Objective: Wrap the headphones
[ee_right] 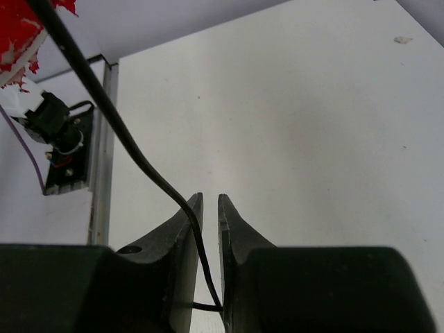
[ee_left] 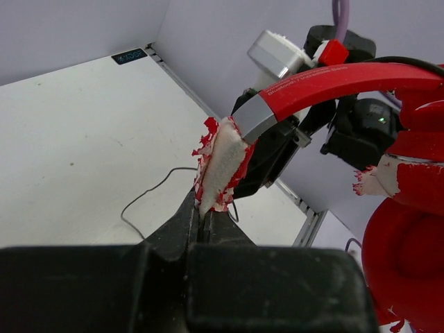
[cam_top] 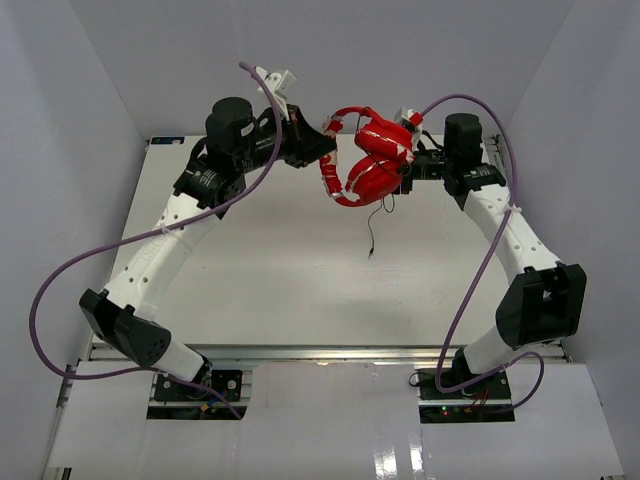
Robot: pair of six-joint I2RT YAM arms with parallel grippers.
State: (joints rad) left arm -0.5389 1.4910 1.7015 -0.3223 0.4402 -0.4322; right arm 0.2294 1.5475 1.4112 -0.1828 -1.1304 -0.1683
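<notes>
Left gripper [ee_left: 206, 214]: clamped tight on the frayed, peeling headband padding [ee_left: 220, 163].
Headphones [cam_top: 375, 165]: red, held up off the table [cam_top: 280, 270], slung between both arms at the far end.
Cord [ee_right: 125, 135]: black, thin, dropping through the gap.
Right gripper [ee_right: 210, 202]: parted narrowly, loose around it.

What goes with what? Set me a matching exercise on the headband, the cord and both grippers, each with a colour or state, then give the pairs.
Things:
1. headband
2. cord
3. left gripper
4. right gripper

Colour or state:
A. shut on the torn foam pad
B. black
C. slightly open, with a thin line running between its fingers
D. red

Pairs: 1-D, 2-B, 3-A, 4-C
</notes>
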